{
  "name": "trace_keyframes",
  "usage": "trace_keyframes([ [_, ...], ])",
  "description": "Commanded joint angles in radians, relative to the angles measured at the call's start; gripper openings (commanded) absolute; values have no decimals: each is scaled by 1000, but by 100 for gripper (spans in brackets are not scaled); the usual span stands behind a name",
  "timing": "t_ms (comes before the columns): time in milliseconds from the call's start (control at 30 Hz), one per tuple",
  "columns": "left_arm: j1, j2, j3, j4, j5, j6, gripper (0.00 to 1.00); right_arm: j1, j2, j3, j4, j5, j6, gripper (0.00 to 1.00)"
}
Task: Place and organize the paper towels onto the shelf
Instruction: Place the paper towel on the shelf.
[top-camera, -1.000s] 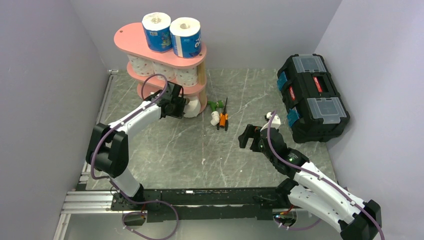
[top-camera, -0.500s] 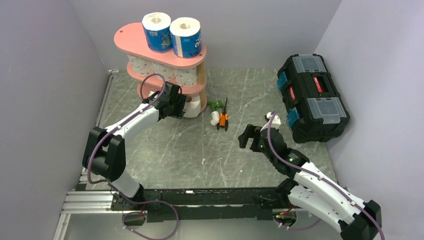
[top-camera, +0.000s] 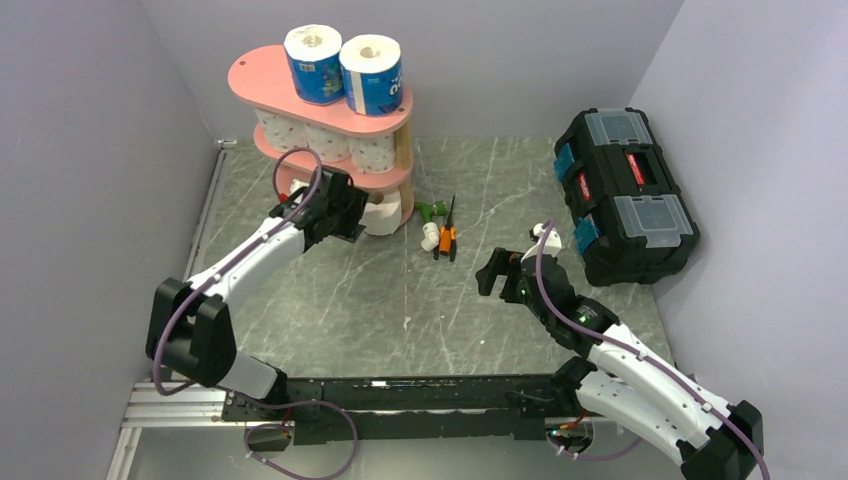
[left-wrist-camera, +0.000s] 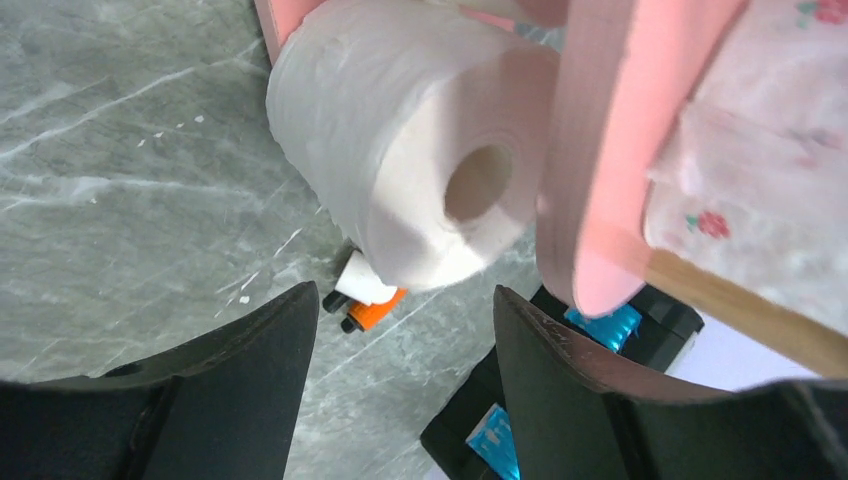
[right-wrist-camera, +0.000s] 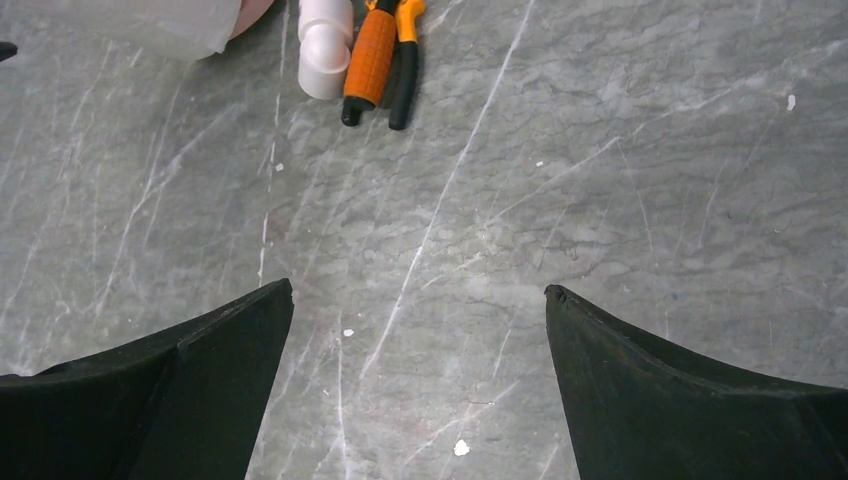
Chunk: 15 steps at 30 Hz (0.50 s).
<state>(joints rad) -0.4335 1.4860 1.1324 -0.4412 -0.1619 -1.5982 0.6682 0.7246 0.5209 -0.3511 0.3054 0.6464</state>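
Judged nearly done, with blue-wrapped paper rolls (top-camera: 372, 78) atop pink three-tier oval shelf (top-camera: 250, 75), dotted rolls (top-camera: 325, 140) mid-tier, plain white roll (left-wrist-camera: 400, 150) lying at bottom-tier end pending final seating, left end effector (left-wrist-camera: 405, 300) open facing it, right end effector (right-wrist-camera: 418, 290) open above grey marbled counter (right-wrist-camera: 620, 150)

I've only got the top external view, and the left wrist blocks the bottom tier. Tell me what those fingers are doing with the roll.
Observer: Left wrist view shows the left fingers open, with the plain roll ahead of them, not between them.
Operator: Give me the roll's pose.
Observer: It lies on its side, hollow core facing the camera, beside a pink board of the shelf.
Operator: Now the right side.
Observer: Right wrist view shows the right fingers open with nothing between them; the orange-handled pliers lie beyond.
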Motion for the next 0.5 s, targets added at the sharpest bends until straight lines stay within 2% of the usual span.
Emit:
trace_keyframes([
  [0, 5, -133, -43, -65, 1, 79, 70, -1, -17, 62, 25, -10, -6, 100],
  [100, 17, -278, -123, -91, -36, 143, 72, -1, -22, 65, 57, -34, -7, 100],
  [200, 22, -440, -185, -115, -95, 288, 77, -1, -5, 52, 160, -78, -7, 100],
  [267, 23, -545, -208, -151, -140, 417, 80, 1, 32, 54, 232, -112, -7, 100],
  [367, 22, -674, -254, -228, -190, 523, 86, 2, 107, 52, 355, -122, 34, 100],
  [467, 22, -837, -367, -198, -184, 602, 87, 2, 197, 39, 503, -114, 38, 99],
])
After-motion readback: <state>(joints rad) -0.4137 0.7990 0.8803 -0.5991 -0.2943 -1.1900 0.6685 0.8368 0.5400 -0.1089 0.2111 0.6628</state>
